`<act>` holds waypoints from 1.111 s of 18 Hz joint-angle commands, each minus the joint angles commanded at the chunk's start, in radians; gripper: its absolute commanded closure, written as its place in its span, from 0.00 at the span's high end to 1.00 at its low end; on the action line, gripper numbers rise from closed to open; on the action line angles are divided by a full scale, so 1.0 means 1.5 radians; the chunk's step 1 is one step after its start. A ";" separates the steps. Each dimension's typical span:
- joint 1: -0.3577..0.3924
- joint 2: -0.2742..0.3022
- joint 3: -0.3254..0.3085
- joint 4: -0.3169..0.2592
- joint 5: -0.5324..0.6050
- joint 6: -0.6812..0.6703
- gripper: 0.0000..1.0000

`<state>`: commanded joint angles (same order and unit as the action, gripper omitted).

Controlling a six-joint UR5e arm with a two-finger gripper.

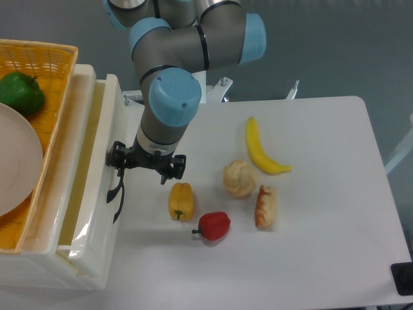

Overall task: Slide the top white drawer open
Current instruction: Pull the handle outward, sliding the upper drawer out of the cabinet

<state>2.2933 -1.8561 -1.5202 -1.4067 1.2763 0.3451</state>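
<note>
The top white drawer (108, 123) of the cream cabinet at the left is slid partly out to the right. A strip of its inside (82, 181) shows beneath the cabinet top. Its black curved handle (120, 185) hangs on the front panel. My gripper (147, 168) points down just right of that panel. Its left finger (117, 161) sits at the top of the handle, and the right finger (177, 169) stands free over the table. The jaws are spread wide and open. The lower drawer's handle (117, 210) shows just below.
A yellow wicker basket (45, 58) with a green pepper (20, 93) and a white plate (16, 168) sits on the cabinet. On the table lie a yellow pepper (181, 201), a red pepper (214, 225), a bun (239, 179), a banana (261, 152) and a shrimp-like piece (266, 206).
</note>
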 joint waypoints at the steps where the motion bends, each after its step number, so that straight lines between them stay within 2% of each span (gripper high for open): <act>1: 0.000 0.000 0.001 0.000 0.000 0.000 1.00; 20: 0.027 0.004 0.016 -0.002 0.045 0.042 1.00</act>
<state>2.3332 -1.8500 -1.4956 -1.4097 1.3438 0.4080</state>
